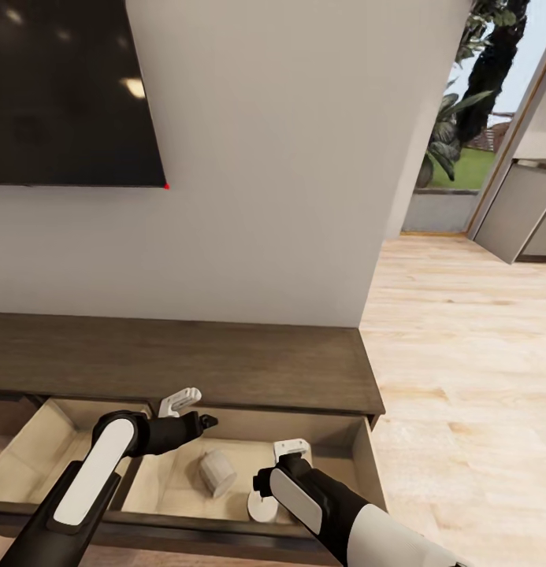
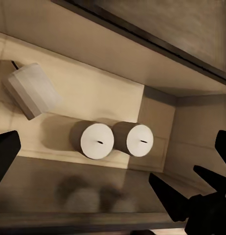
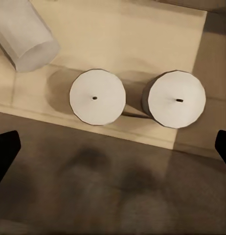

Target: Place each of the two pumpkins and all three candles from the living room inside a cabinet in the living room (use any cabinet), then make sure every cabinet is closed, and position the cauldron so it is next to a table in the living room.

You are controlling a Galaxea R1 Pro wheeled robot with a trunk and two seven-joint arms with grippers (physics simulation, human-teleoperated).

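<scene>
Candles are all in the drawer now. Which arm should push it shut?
Probably right: the right gripper hangs open near the drawer's front edge, above two upright candles. The left gripper hovers higher above the drawer.

1. My left arm (image 1: 99, 472) is glossy black with a long white rounded panel along the forearm.
2. My right arm (image 1: 336, 508) matches it: black shell, white oval inset, white upper section.
3. Each wrist carries a white bracket; the left gripper (image 1: 195, 416) tapers to dark, pointed fingers (image 2: 174, 198).
</scene>
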